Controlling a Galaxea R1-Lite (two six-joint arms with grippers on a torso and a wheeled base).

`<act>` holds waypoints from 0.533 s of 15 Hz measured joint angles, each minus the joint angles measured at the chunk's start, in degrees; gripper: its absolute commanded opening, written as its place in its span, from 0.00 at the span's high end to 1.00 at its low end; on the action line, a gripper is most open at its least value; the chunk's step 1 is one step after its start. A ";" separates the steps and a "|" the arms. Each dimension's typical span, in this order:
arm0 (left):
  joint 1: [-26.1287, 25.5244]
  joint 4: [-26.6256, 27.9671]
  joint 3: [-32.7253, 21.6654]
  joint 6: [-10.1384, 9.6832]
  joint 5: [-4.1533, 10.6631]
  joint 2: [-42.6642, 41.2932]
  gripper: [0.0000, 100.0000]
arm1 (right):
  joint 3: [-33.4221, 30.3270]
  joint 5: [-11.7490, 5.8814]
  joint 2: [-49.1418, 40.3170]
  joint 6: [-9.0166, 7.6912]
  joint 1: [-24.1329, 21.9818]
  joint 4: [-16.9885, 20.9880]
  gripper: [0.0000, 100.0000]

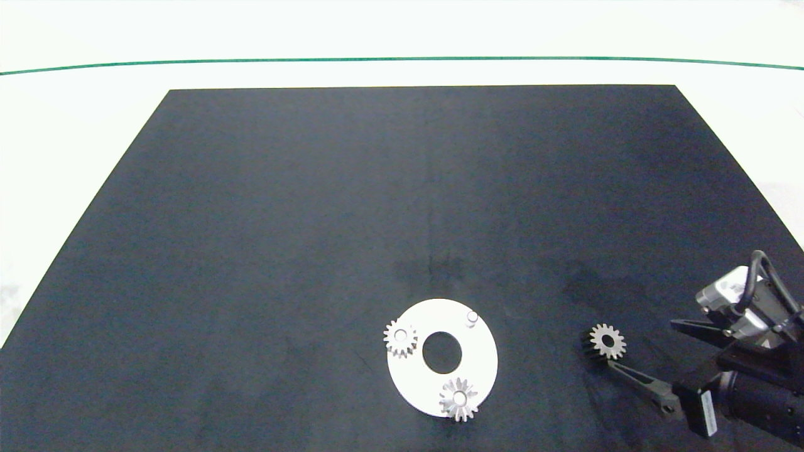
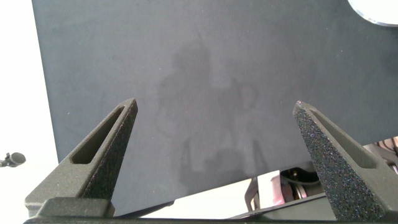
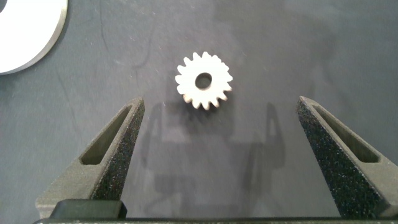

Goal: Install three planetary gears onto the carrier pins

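Across the table lies a dark matte mat [image 1: 314, 238] with pale surface around it and a thin green line [image 1: 402, 59] running along the far side. At the left, only the wrist view shows the left gripper [image 2: 214, 124] — fingers spread wide over bare mat, holding nothing. Toward the near middle sits the flat white ring-shaped disc [image 1: 483, 361] with its large centre hole. Two silvery toothed planetary gears are seated on it, one at its left edge [image 1: 400, 338], one at its near edge [image 1: 458, 398]; the far-right carrier pin [image 1: 472, 318] stands bare, a short pale stud. Right of the disc, the third gear [image 1: 607, 341] lies flat on the mat. The right gripper [image 1: 641, 348] — rough-textured grey fingers open — sits just beyond it, not touching; its wrist view shows the gear [image 3: 204, 80] between and ahead of the fingertips.
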 measured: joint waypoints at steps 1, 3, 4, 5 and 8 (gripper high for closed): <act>0.01 0.39 0.05 -0.11 0.00 -0.63 0.00 | -0.13 -0.33 1.44 0.00 0.39 -0.85 0.00; 0.04 0.44 0.00 -0.35 0.00 -1.39 0.00 | -0.41 -0.46 3.45 0.00 0.80 -1.12 0.00; 0.04 0.44 -0.11 -0.35 -0.01 -1.61 0.00 | -0.55 -0.49 4.17 0.00 0.87 -1.15 0.00; 0.01 0.46 -0.15 -0.38 -0.01 -1.74 0.00 | -0.69 -0.50 4.94 0.00 0.89 -1.21 0.00; 0.00 0.49 -0.17 -0.41 0.00 -2.02 0.00 | -1.30 -0.52 7.19 0.05 0.91 -1.80 0.00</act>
